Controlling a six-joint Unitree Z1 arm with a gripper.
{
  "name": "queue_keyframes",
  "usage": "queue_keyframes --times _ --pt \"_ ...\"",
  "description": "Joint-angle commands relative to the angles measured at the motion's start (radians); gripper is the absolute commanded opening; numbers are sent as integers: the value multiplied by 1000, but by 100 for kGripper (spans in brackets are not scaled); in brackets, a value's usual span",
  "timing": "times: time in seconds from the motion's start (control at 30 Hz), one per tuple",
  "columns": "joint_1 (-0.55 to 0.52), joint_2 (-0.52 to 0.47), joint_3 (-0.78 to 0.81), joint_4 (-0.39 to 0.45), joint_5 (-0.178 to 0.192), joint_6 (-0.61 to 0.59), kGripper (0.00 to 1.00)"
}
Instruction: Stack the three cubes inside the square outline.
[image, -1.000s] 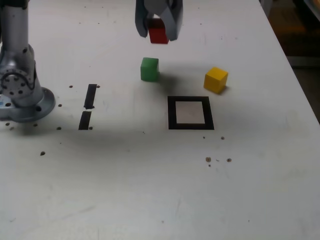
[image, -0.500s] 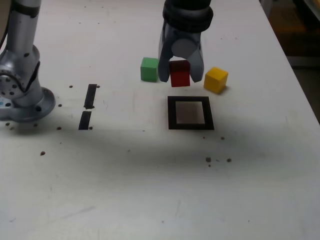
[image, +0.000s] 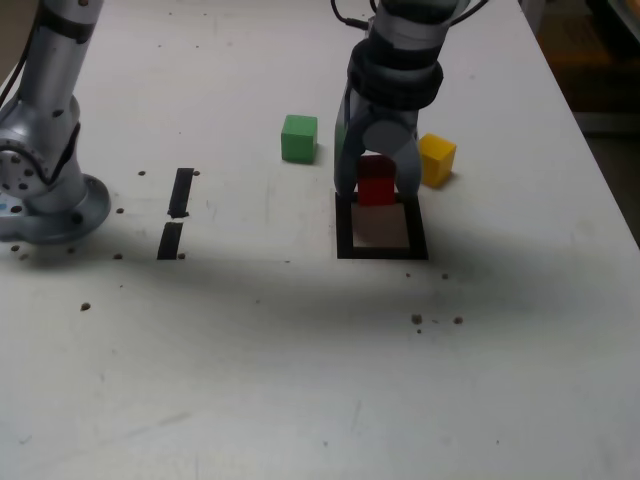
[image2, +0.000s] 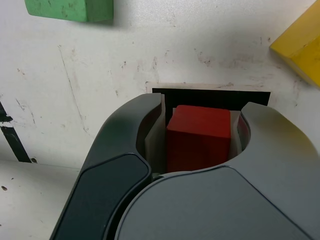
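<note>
exterior view: gripper (image: 377, 187) pointing down over the far edge of the square outline (image: 381, 226), fingers clenched on the red cube (image: 376, 182). cube sits between the two fingers, above the outline's far side; can't tell if it touches the table. wrist view agrees: red cube (image2: 199, 137) pinched between the finger pads, black tape of the outline (image2: 210, 97) showing just beyond it.

green cube (image: 299, 138) on the table (image: 300, 350), far-left of the outline in the exterior view, apart from the gripper. yellow cube (image: 436, 160) far-right of the outline, just beside the gripper's right finger, partly hidden by it. both loose cubes outside the outline. wrist view shows corners of green cube (image2: 70, 9) and yellow cube (image2: 300, 42) only.

two short black strips (image: 176, 210) well left of the outline, end to end w/ a gap. arm base (image: 40, 190) at the exterior view's left edge. small dark specks scattered on the tabletop.
</note>
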Motion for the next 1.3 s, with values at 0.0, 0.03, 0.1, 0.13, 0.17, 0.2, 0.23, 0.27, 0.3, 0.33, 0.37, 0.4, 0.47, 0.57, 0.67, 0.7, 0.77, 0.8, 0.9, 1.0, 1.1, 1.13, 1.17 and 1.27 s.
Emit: queue_keyframes --times 0.0,0.03,0.1,0.13,0.17,0.2,0.23,0.27,0.3,0.33,0.37,0.4,0.47,0.57,0.67,0.7,0.77,0.8,0.9,1.0,1.1,1.13,1.17,1.27 --pt "-9 4 2 2 -4 1 17" --pt "-12 6 1 2 -6 1 17" --pt "-20 10 0 -1 -12 1 17" --pt "-24 13 -1 -3 -15 1 17" --pt "-28 15 -2 -5 -18 1 17" --pt "-32 18 -3 -7 -20 0 17" --pt "-37 20 -4 -8 -22 -1 17" --pt "-42 21 -4 -10 -24 -2 17" --pt "-47 23 -4 -13 -25 -4 17" --pt "-51 24 -5 -16 -25 -6 17" --pt "-54 26 -5 -19 -24 -8 17" --pt "-57 29 -5 -22 -22 -11 17" --pt "-59 32 -4 -27 -17 -13 17" --pt "-59 38 -4 -29 -11 -13 20" --pt "-59 47 -7 -29 -15 -13 33" --pt "-59 50 -8 -29 -18 -13 40" --pt "-59 56 -9 -29 -23 -13 58" --pt "-59 58 -9 -28 -26 -13 66" --pt "-59 49 -10 -24 -27 -13 85" --pt "-59 24 -11 -12 -21 -12 91" --pt "-59 -17 -18 15 -6 -8 93" --pt "-59 -35 -23 28 2 -4 93" --pt "-59 -53 -29 45 11 0 94" --pt "-53 -109 -57 105 47 36 94"
